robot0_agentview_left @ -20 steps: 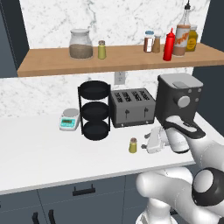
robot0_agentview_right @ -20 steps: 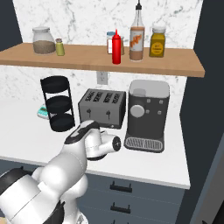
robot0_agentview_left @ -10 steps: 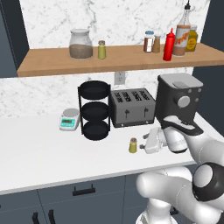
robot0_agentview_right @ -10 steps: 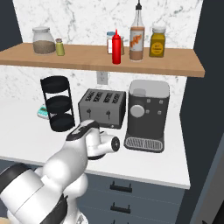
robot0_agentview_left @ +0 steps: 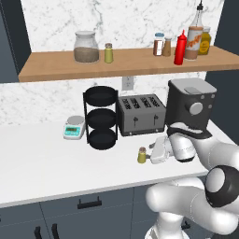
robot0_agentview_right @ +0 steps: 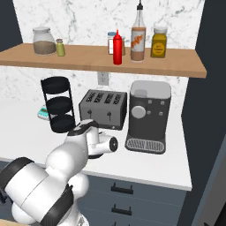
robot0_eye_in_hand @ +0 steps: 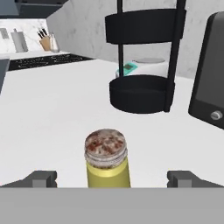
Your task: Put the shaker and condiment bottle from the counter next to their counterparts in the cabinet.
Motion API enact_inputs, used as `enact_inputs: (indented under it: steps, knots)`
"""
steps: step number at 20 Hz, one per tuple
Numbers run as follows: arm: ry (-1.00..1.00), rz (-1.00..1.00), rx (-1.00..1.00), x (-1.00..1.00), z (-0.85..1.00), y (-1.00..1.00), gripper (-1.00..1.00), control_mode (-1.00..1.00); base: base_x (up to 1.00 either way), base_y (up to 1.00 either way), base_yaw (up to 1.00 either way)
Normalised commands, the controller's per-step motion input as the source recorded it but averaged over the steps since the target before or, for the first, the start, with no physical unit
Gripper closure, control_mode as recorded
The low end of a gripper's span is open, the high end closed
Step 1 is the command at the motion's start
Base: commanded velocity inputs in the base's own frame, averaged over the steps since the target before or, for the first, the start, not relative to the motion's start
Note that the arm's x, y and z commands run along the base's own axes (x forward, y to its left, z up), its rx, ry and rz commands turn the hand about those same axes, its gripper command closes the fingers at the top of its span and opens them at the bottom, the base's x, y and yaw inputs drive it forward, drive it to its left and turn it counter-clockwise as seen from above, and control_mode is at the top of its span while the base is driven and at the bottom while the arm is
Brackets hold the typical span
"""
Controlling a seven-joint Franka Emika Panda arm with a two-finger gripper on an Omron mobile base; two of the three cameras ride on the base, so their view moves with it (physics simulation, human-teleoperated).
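A tiny yellow-green shaker (robot0_agentview_left: 142,155) with a grey cap stands on the white counter in front of the toaster. My gripper (robot0_agentview_left: 149,156) reaches toward it from the right, low over the counter. In the hand view the shaker (robot0_eye_in_hand: 106,162) stands upright between my two fingertips (robot0_eye_in_hand: 42,178), which are wide apart, so my gripper (robot0_eye_in_hand: 112,180) is open. Its twin shaker (robot0_agentview_left: 108,52) sits on the wooden cabinet shelf (robot0_agentview_left: 56,69) beside a glass jar. The tall brown-orange condiment bottle (robot0_agentview_left: 194,35) stands on the shelf right next to the red squeeze bottle (robot0_agentview_left: 180,47).
A black three-tier rack (robot0_agentview_left: 101,117), a toaster (robot0_agentview_left: 141,114), a coffee machine (robot0_agentview_left: 190,106) and a small scale (robot0_agentview_left: 73,128) line the back of the counter (robot0_agentview_left: 42,163). On the shelf stand a glass jar (robot0_agentview_left: 86,46), brown spice jars (robot0_agentview_left: 160,44) and a mustard-yellow jar (robot0_agentview_left: 205,41).
My hand has crept a little to the left, closer to the shaker on the counter. The shaker and the things on the shelf have stayed put.
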Motion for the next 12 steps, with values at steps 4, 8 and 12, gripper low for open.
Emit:
enact_inputs:
  steps: [4,8,12]
  knots:
    - [0.00,0.00,0.00,0.10,-0.10,0.12,-1.00,-1.00,0.00,0.00,0.00]
    - [0.00,-0.01,0.00,0.09,-0.11,0.14,-1.00,-1.00,0.00,0.00,0.00]
    - [0.03,0.00,0.00,0.08,-0.18,0.23,-1.00,-1.00,0.00,0.00,0.00]
